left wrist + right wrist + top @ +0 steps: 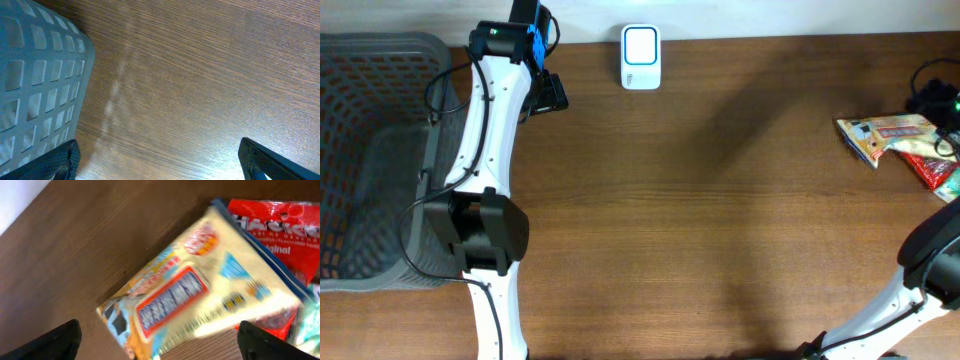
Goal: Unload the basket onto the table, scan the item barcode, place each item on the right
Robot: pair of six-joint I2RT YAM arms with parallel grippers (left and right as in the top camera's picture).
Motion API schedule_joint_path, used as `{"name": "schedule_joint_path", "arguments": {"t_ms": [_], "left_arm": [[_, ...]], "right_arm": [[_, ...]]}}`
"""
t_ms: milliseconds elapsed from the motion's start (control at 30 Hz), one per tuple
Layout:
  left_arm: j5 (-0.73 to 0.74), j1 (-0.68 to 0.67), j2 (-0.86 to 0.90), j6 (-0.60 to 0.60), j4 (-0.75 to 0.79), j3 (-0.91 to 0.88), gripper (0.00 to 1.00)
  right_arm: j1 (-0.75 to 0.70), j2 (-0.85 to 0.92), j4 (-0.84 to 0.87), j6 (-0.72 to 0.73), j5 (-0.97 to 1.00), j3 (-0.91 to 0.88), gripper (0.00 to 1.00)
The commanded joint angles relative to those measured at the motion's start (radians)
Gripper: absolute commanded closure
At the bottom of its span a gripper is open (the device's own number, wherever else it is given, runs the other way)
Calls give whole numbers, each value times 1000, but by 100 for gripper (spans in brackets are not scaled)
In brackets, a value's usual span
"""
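A yellow snack packet (210, 295) is falling toward the brown table, blurred in the right wrist view, with a red packet (280, 230) below its far side. My right gripper (160, 347) hangs open above the yellow packet's near edge, one dark fingertip on each side, holding nothing. From overhead the yellow packet (885, 135) and the red packet (925, 165) are at the far right. The white scanner (641, 57) stands at the back middle. My left gripper (160, 165) is open over bare wood beside the basket.
A grey mesh basket (370, 150) fills the left edge of the table and shows in the left wrist view as a basket corner (35, 85). The left arm (485, 150) stretches along the basket's right side. Black cables (932, 85) lie at the far right.
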Motion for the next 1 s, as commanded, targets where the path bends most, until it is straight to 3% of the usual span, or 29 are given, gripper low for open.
{"name": "schedule_joint_path", "arguments": {"t_ms": [0,133,500,667,967], "left_arm": [[0,3,-8,-13,-1,-3,1],[0,2,-8,-12,-1,-3,1],[0,3,-8,-13,-1,-3,1],[1,2,-8,-13,-1,-3,1],[0,2,-8,-13,-2,-3,1]], "right_arm": [[-29,-258,-148,72,-18,1,1],[-27,-460,-396,72,-175,0,1],[48,-830,-869,-19,-181,-71,1],[65,-901,-868,-19,-180,-118,1],[65,-858,-868,-19,-130,-120,1]]}}
